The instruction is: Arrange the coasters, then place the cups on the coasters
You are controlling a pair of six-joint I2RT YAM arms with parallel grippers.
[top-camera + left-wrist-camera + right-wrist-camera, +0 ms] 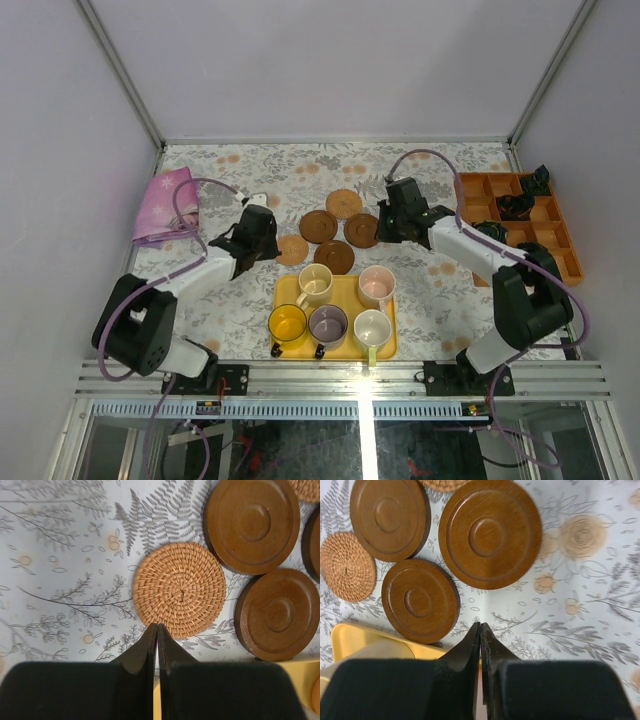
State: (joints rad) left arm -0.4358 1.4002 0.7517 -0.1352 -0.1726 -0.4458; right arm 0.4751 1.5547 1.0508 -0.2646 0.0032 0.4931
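Top external view: five coasters [319,225] lie closely bunched mid-tabletop [260,170], and the cups [328,325] stand on a yellow tray [346,296] just beside them. The left claw [157,630] and right claw [480,628] are each pressed together, holding nothing. Arranging appears to be the step in hand. Next, the discs likely need spreading apart, clear of the tray edge; the pink cloth [165,205] and orange box [470,190] flank the space.

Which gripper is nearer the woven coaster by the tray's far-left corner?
Left. The left gripper, shut, is at the edge of the woven coaster; the right gripper sits beyond the dark coasters, farther right.
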